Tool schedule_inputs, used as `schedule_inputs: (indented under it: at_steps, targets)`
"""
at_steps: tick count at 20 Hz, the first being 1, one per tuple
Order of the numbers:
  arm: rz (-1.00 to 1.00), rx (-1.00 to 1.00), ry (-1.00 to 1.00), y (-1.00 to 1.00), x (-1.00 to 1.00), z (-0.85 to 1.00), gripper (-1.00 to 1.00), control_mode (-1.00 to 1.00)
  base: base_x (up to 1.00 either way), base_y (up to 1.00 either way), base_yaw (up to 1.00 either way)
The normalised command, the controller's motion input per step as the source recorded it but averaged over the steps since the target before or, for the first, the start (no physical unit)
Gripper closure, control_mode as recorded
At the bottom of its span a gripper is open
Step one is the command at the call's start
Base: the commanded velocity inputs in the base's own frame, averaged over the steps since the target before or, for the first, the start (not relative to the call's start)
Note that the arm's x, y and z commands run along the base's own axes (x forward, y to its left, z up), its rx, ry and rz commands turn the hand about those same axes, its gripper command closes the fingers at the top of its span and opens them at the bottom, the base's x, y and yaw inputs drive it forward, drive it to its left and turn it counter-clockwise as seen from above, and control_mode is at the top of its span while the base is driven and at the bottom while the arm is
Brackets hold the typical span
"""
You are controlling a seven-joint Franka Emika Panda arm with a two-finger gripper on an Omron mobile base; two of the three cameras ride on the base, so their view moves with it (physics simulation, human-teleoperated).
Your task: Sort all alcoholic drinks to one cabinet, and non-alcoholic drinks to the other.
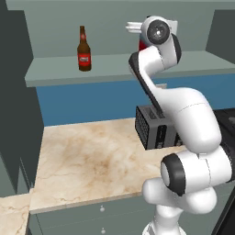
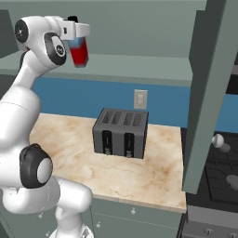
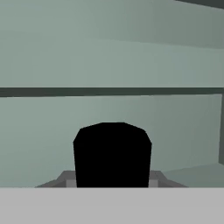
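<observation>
Up at twelve o'clock, inside the open grey-green cabinet, the robot's white two-finger hand [image 2: 80,42] was raised to shelf height. Its fingers were closed narrowly on a squat flat bottle, red below with a blue shoulder and a black cap [image 2: 79,52], which hung tilted just above the cabinet shelf [image 1: 114,64]. From the hand's own camera, the black cap [image 3: 112,154] sat between the fingertips, facing the cabinet's back wall. At about ten o'clock on the same shelf stood a slim brown glass beer bottle with a red label [image 1: 83,49], upright and well apart from the hand. Below, on the marbled beige surface [image 1: 87,158], sat a dark grey four-slot toaster [image 2: 121,133].

Judging from the tilt, letting go now could let the flat bottle land on an edge and topple, perhaps rolling off the shelf's front lip onto the surface.
</observation>
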Motion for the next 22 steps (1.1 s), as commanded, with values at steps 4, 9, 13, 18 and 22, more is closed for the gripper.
schedule_inputs:
  at_steps: [4,9,13,18,22]
  targets:
    - [0.0,0.0,0.0,0.0,0.32,-0.11,1.0,-1.0,0.0,0.0,0.0]
    - [0.0,0.0,0.0,0.0,0.34,-0.18,1.0,-1.0,0.0,0.0,0.0]
    - [0.0,0.0,0.0,0.0,0.26,-0.23,1.0,-1.0,0.0,0.0,0.0]
    - [0.0,0.0,0.0,0.0,0.23,-0.23,1.0,-1.0,0.0,0.0,0.0]
    - [0.0,0.0,0.0,0.0,0.27,-0.19,1.0,-1.0,0.0,0.0,0.0]
